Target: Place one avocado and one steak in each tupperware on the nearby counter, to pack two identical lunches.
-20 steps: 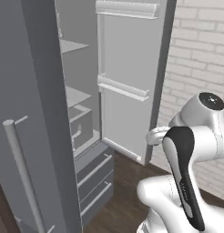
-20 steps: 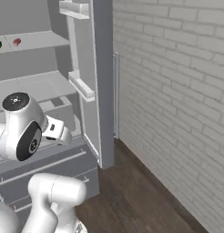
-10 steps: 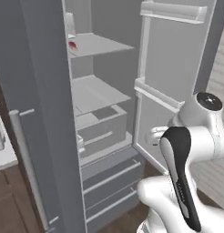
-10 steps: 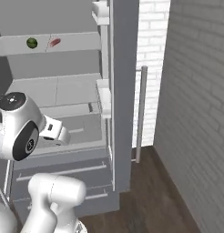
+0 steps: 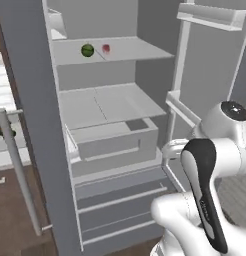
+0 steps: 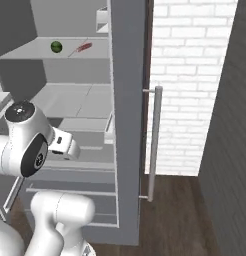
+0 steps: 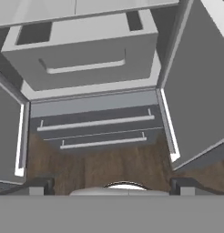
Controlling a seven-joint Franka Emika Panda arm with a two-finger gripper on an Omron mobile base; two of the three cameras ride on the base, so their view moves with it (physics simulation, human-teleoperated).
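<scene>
The avocado (image 5: 87,50) sits on the open fridge's upper shelf (image 5: 130,50), round, no clear long axis. Just beside it lies the red steak (image 5: 106,48), its length running diagonally in the right base view. Below are drawers (image 7: 93,125) and dark wood floor (image 7: 109,166); a white brick wall (image 6: 185,75) is beside the fridge. The fingers (image 7: 41,185) stand released, grasping nothing.

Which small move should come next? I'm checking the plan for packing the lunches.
Probably raise the open claw toward the fridge's upper shelf: the avocado and steak lie there side by side, while the claw points low at the drawers and holds nothing.
</scene>
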